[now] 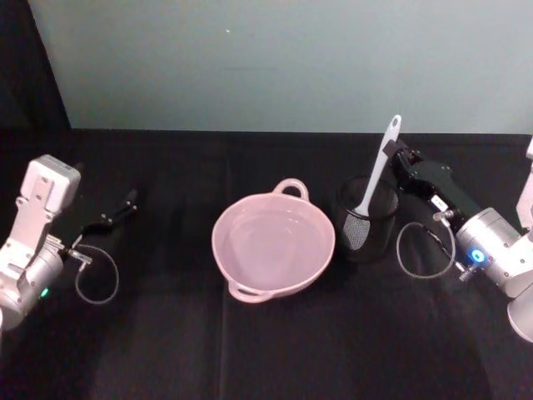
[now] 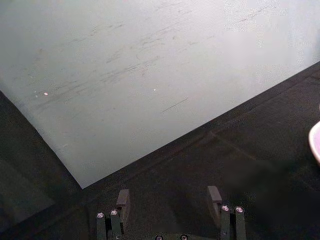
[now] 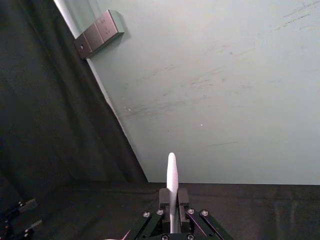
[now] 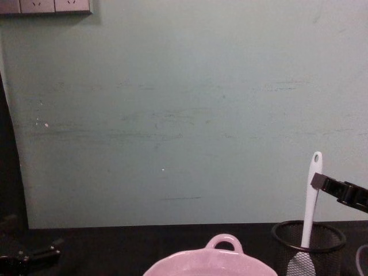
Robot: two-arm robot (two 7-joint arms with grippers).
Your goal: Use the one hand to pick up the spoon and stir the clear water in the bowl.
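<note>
The right end effector (image 1: 395, 157) reaches in from 3 o'clock on the black-draped bench (image 1: 266, 350), its fingers (image 3: 164, 197) clamped on the upper handle of the spoon (image 1: 377, 177). The spoon stands nearly upright in a black wire-mesh cup (image 1: 366, 218), blade down and seen only dimly through the mesh, while its holed end rises above the grip toward 12 o'clock. In the right wrist view the spoon appears edge-on as a thin white sliver. The bowl (image 1: 274, 243) sits at the bench's centre, just beside the cup at its 9 o'clock; the clear water (image 1: 271, 246) inside is barely discernible. The chest view crops the bowl to its rim and loop handle. The left end effector (image 1: 123, 205) rests at far 9 o'clock, fingers apart and holding nothing.
</note>
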